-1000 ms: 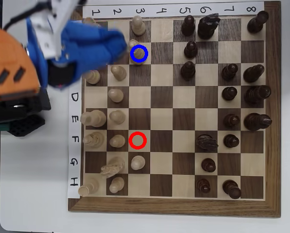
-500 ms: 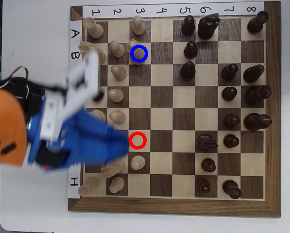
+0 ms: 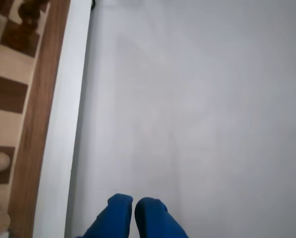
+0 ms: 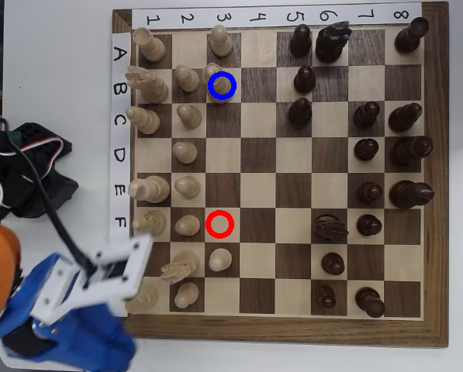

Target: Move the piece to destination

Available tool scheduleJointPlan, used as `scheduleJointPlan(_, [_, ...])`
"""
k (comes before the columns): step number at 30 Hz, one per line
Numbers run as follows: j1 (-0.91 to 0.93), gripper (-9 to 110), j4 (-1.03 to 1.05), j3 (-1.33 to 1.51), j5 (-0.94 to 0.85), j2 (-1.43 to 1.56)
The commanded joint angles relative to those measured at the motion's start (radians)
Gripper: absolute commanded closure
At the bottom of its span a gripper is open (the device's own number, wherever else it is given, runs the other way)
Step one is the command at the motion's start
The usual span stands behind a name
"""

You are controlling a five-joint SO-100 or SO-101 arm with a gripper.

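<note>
The piece [image 4: 215, 72], a small cream pawn, stands upright on the destination [image 4: 222, 85], the light square with the blue ring in column 3, row B. No part of the arm touches it. My blue gripper [image 4: 99, 341] hangs off the board near its bottom left corner in the overhead view. The wrist view shows the gripper [image 3: 134, 202] over bare white table, its two blue fingertips [image 3: 119, 201] pressed together with nothing between them. The pawn and the ringed square are out of the wrist view.
A red ring [image 4: 220, 224] marks an empty square in row F. Pale pieces [image 4: 186, 226] fill columns 1 to 3, dark pieces [image 4: 368, 225] columns 5 to 8. The wooden board edge [image 3: 36, 124] runs along the left of the wrist view. Cables [image 4: 29, 167] lie left of the board.
The arm swept from the board's top left corner down over its left columns to the bottom left corner, ending clear of the board. The pawn in the blue ring has not moved.
</note>
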Motion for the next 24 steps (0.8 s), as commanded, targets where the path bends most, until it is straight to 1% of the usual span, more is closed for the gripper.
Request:
scheduleJointPlan(1, [0.296, 101, -0.179, 0.253, -0.193, 0.249])
scheduleJointPlan(10, [0.522, 101, -0.173, 0.495, -0.380, 0.442])
scheduleJointPlan(24, [0.718, 101, -0.129, 0.765, -0.551, 0.635])
